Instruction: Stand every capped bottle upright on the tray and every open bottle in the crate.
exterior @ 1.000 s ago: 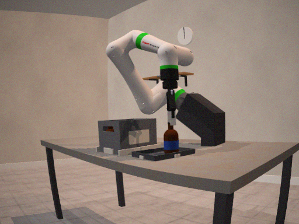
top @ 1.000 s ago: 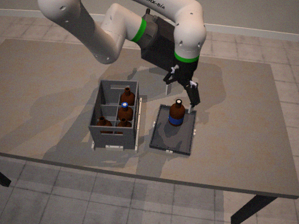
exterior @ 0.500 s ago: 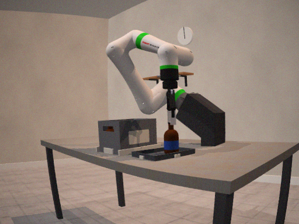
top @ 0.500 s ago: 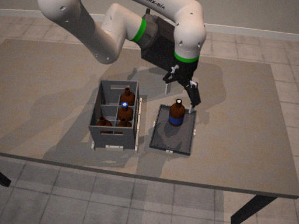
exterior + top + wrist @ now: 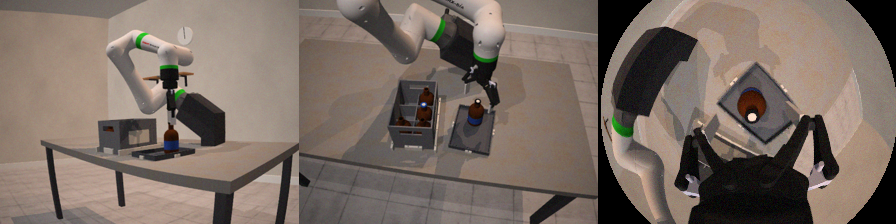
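White-capped brown bottle with blue label (image 5: 475, 114) stands upright on dark flat tray (image 5: 458, 140), frame centre. Gripper (image 5: 477, 97) fingers fully spread, nothing held. A straight vertical retreat is advised, cap untouched.

- Plain beige walls (image 5: 58, 87) meeting at a corner.
- Round wall clock (image 5: 184, 35).
- Small wall shelf (image 5: 152, 77).
- Grey tiled floor (image 5: 386, 198).
- Dark-legged table (image 5: 248, 163).

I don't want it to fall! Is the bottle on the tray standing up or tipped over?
Standing up. The capped bottle sits upright on the tray, cap on top, and the open gripper above isn't touching it.
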